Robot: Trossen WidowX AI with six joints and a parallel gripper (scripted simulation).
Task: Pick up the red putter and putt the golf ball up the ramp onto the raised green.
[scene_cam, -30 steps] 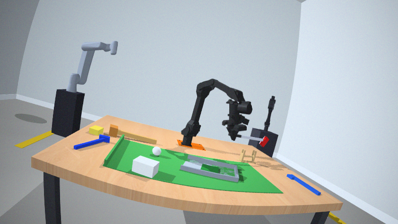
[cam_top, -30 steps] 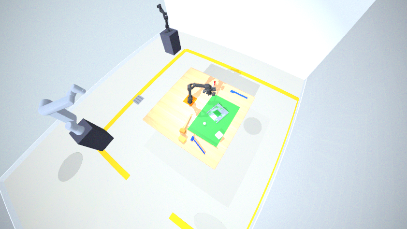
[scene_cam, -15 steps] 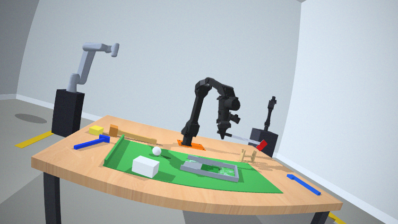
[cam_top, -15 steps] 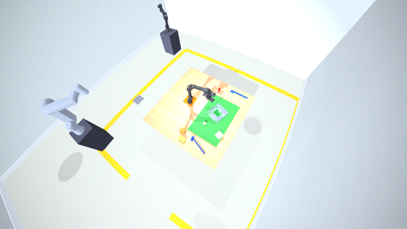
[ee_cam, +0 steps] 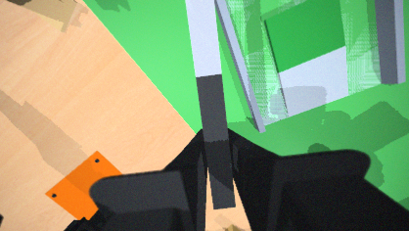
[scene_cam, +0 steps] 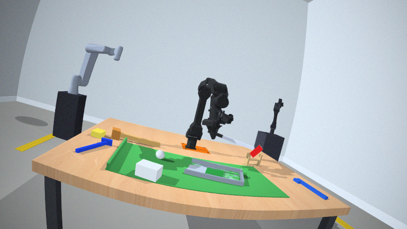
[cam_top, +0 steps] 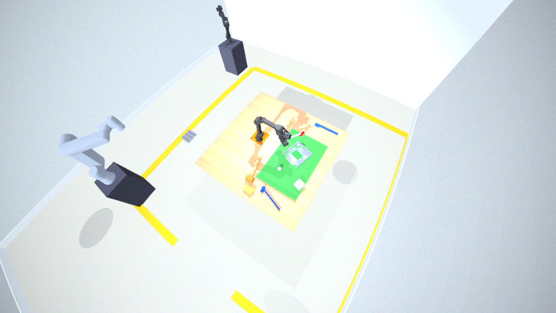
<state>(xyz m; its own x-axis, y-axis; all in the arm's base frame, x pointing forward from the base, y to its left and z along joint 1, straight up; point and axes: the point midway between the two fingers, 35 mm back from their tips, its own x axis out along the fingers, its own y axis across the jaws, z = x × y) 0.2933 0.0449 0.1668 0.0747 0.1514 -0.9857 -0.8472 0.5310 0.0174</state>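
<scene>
My gripper (scene_cam: 215, 135) (cam_top: 286, 139) (ee_cam: 212, 132) is shut on the dark grip of the red putter (scene_cam: 255, 150) (cam_top: 302, 133) (ee_cam: 204, 39). The putter's pale shaft slants down to its red head, which hangs over the mat's edge, to the side of a small wooden stand (scene_cam: 252, 160) at the mat's far corner. The white golf ball (scene_cam: 160, 154) (cam_top: 279, 168) rests on the green mat (scene_cam: 133, 154) (cam_top: 272, 176) (ee_cam: 157, 44), well away from the putter head. The raised green (scene_cam: 214, 171) (cam_top: 297, 155) (ee_cam: 305, 34) sits inside a grey frame (scene_cam: 216, 178) (ee_cam: 388, 39) with a pale ramp (ee_cam: 318, 78), below and in front of my gripper.
A white block (scene_cam: 148, 170) (cam_top: 299, 184) stands on the mat near the front edge. Two blue putters (scene_cam: 92, 146) (scene_cam: 310, 188) lie on the table beside the mat. A wooden mallet (scene_cam: 136, 139) and a yellow cube (scene_cam: 98, 132) lie at the far left. The arm's orange base plate (scene_cam: 203, 150) (ee_cam: 80, 188) is behind the mat.
</scene>
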